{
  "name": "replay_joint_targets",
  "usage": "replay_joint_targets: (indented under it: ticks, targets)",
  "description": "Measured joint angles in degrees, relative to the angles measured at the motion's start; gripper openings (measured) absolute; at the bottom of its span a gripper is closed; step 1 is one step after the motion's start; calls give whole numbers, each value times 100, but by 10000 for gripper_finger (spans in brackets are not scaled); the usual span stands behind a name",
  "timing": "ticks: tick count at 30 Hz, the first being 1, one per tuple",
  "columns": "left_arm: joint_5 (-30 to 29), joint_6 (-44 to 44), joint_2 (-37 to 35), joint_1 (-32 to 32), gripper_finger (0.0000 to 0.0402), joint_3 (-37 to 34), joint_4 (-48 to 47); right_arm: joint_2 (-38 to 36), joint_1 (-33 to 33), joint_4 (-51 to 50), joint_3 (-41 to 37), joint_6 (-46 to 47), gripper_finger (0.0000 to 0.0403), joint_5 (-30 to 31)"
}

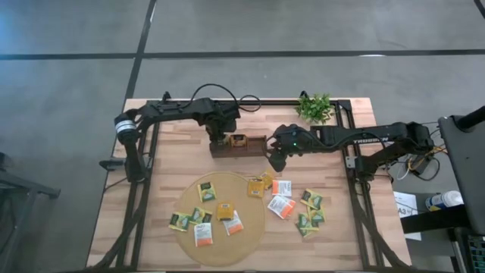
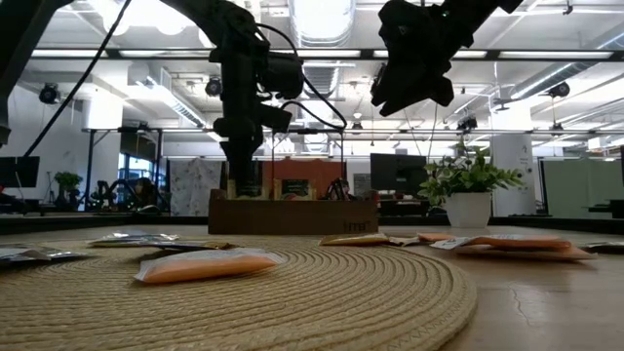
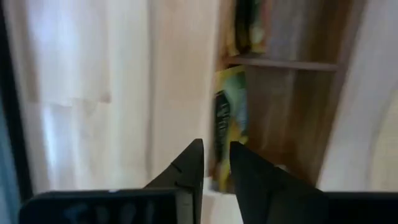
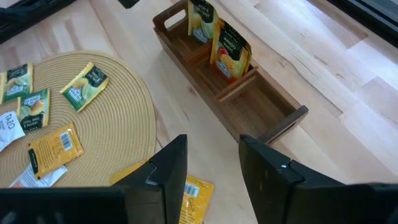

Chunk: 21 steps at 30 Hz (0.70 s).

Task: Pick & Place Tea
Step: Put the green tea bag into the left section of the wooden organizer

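While both jaws gape empty, yellow, green and orange-white tea sachets [image 1: 227, 211] lie flat.

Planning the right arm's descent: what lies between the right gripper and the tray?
Bare tabletop only, per the right wrist view: right gripper hangs open beside the tray, with a yellow sachet under it.

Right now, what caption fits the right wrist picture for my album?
Open right gripper hovers near the tray, two sachets upright inside, more scattered on the mat.

Left pincer [image 2: 241, 156] above tray [image 2: 292, 214]; sachets [image 2: 207, 265] on mat [image 2: 322, 302].
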Motion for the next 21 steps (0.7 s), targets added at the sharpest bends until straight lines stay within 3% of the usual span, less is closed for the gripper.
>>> replay_joint_targets:
  ticks: [12, 18, 21]
  targets:
    - [-499, -204, -488, -40, 76, 199, -68, 4, -4, -1, 0, -3, 146, -2]
    - [846, -1255, -1215, -272, 76, -19, -177, 4, -4, 124, -87, 16, 146, -35]
    - [1081, -1702, -1582, -527, 76, -347, -148, 9, -2, 166, -126, 34, 146, -56]
